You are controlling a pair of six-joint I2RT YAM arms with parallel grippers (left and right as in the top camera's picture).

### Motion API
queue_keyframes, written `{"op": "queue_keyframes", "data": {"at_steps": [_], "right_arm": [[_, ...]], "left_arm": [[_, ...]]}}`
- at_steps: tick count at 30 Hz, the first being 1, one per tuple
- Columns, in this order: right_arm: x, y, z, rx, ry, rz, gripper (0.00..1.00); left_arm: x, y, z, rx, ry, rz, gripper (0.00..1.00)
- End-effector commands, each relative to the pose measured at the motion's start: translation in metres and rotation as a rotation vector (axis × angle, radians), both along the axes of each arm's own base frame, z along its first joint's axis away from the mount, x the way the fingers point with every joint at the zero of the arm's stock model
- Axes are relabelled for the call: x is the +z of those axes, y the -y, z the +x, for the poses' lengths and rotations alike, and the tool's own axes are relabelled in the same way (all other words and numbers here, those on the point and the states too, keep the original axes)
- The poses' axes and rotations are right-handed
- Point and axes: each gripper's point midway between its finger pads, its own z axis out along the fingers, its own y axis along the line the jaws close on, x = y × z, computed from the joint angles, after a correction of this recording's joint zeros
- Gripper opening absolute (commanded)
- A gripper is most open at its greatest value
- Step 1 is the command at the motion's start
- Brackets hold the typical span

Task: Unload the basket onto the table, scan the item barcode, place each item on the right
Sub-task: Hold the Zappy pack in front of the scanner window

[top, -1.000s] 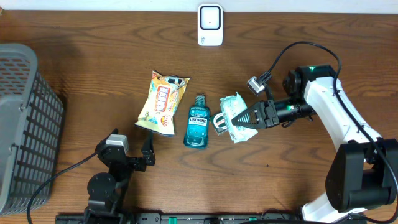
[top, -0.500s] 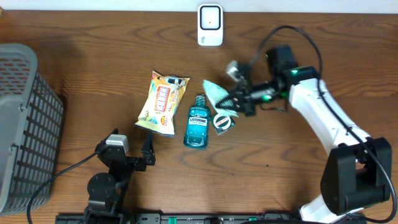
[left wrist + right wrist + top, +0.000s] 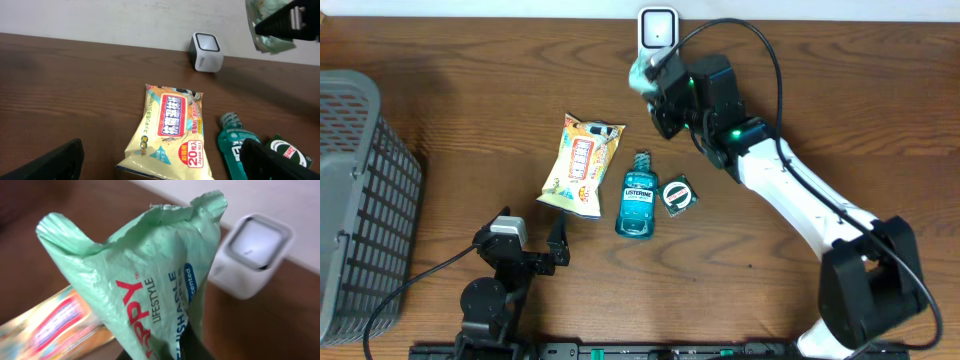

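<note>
Up at the barcode scanner (image 3: 658,40): right gripper (image 3: 655,78), clamped on the green wipes pack (image 3: 150,280), just carried it over from mid-table. Scan likely next. Left gripper (image 3: 532,240) idle, jaws apart.

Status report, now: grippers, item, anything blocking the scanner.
Left gripper open, idle. Right gripper shut on green pack, held up beside scanner. Yellow wipes pack and mouthwash bottle lie apart, not blocking.

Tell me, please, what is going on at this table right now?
The right gripper is shut on a green pack and holds it up close to the white scanner at the table's far edge, apparently for a barcode scan. The left gripper sits open near the front, holding nothing. A yellow pack, a mouthwash bottle and a small dark packet lie between them.
</note>
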Motion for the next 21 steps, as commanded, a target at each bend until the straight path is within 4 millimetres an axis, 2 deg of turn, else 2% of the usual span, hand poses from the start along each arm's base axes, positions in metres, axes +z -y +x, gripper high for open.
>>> {"op": "queue_keyframes", "data": {"at_steps": [1, 12, 16, 21], "right_arm": [[-0.013, 0.016, 0.043, -0.185, 0.052, -0.052, 0.01], [-0.012, 0.0, 0.154, -0.314, 0.17, -0.062, 0.01], [-0.02, -0.005, 0.181, -0.332, 0.204, -0.096, 0.01], [-0.037, -0.001, 0.196, -0.356, 0.203, -0.107, 0.01]], "left_arm": [[-0.014, 0.0, -0.001, -0.003, -0.039, 0.014, 0.98], [-0.014, 0.0, -0.001, -0.003, -0.039, 0.014, 0.98], [-0.014, 0.0, -0.001, -0.003, -0.039, 0.014, 0.98], [-0.014, 0.0, -0.001, -0.003, -0.039, 0.014, 0.98]]}}
